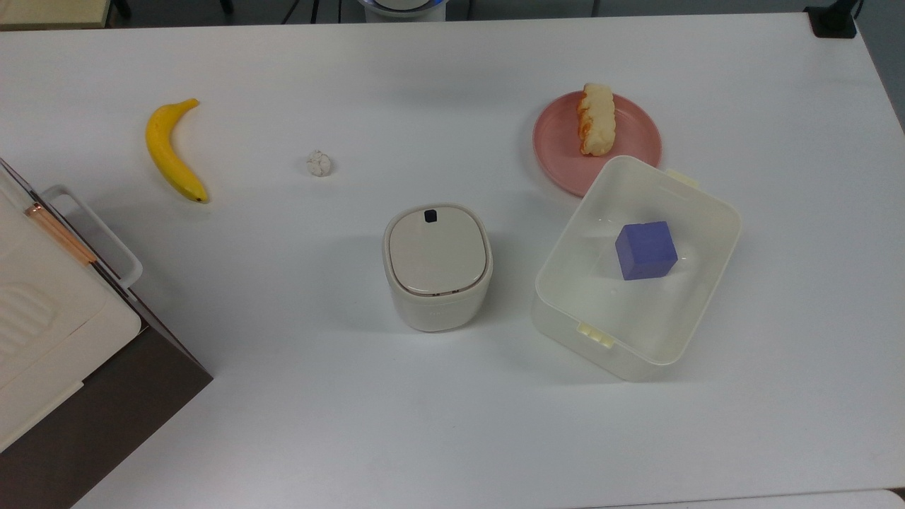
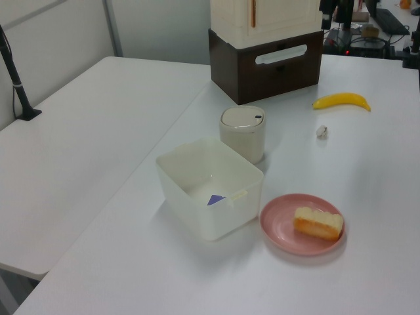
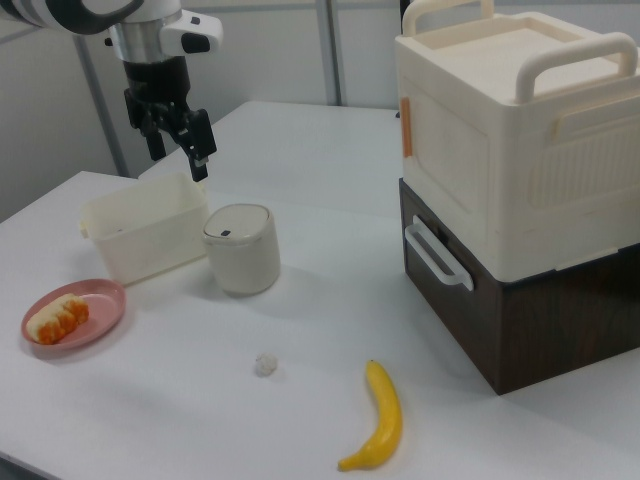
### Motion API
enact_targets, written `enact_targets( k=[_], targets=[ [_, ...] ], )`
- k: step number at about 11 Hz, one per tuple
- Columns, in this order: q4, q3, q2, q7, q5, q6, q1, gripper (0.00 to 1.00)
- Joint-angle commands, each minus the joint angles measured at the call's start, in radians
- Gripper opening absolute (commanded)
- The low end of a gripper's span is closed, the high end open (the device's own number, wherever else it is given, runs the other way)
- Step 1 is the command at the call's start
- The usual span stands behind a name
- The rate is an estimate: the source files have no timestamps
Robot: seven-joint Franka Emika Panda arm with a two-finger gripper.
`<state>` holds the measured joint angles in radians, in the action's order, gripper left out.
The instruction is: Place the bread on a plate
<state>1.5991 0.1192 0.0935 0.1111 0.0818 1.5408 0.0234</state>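
Bread: the bread (image 1: 596,119) is seen lying on its side on the plate (image 1: 631,138), along the far part of the dish in the top view, one end reaching the rim; in the left view it (image 2: 318,222) sits toward the left view's right half of the plate (image 2: 283,223).

Plate: the pink plate is set on the white bench (image 1: 339,396), its near rim tucked just behind a corner of the cream tub (image 1: 700,283), which holds a purple cube (image 1: 645,249).

Gripper: the gripper (image 3: 175,135) is held up in the air above the tub (image 3: 140,240) in the right view, well apart from the bread (image 3: 57,317); its fingers are spread with a gap between them and nothing is carried.

Task standing: judged complete as things lie, the bread being borne wholly by the plate.

Handling: the bread is judged light and soft, likely a foam or plastic prop, with a ridged toasted top that would give grip; a hard squeeze might dent it.

Hold: should it be re-taken, the long pale sides at mid-length are judged the best place, the jaws set across its narrow width.

Risk: the tub wall stands close to the plate and could be clipped.

Bystanders: a banana (image 1: 170,152), a white lump (image 1: 319,163) and a lidded bin (image 1: 437,265) are left untouched elsewhere on the bench.
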Motion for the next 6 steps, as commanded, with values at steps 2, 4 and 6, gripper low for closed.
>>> enact_targets(
  k=[2,4,6],
  targets=[
    [-0.044,0.073,-0.015,0.018,0.024,-0.008,0.059,1.0],
    [-0.044,0.073,-0.014,0.019,0.024,-0.019,0.059,1.0],
    [-0.047,0.068,-0.024,0.024,0.024,-0.019,0.053,1.0]
  ],
)
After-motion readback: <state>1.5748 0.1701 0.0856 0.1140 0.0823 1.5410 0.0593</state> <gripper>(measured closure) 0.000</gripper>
